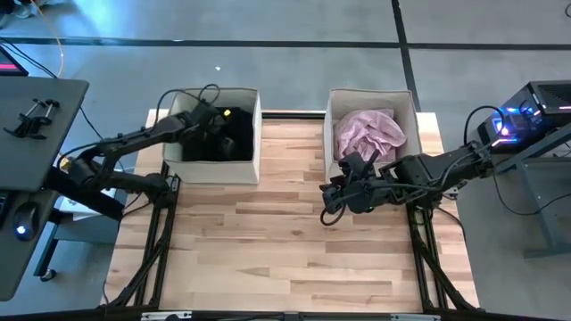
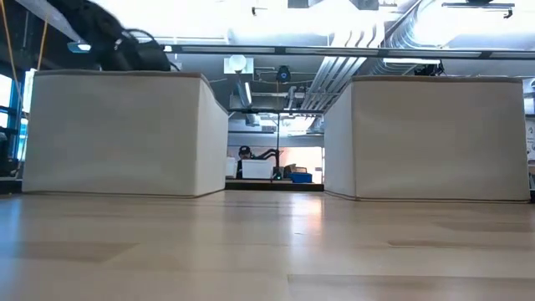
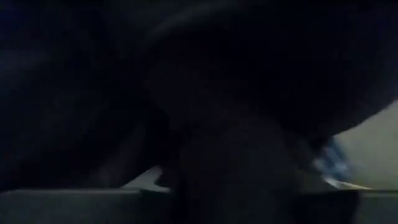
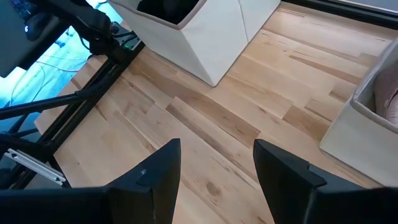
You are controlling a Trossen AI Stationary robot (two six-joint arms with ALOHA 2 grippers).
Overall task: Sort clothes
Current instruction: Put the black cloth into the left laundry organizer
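The left tool (image 1: 217, 127) reaches down into the beige box (image 1: 241, 171) at eleven o'clock, among dark garments (image 1: 234, 143); its grip cannot be told. The right tool (image 4: 216, 163) hovers released over the table (image 1: 285, 241), just beside the one o'clock box (image 1: 329, 125) holding the pale pink shirt (image 1: 368, 134).

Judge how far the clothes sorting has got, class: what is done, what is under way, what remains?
Looks done: pale pink shirt lies in the right box; dark garments fill the left box. In hand: left gripper is down inside that box, grip unclear. The right gripper hovers open and empty above the table, where no clothes show.
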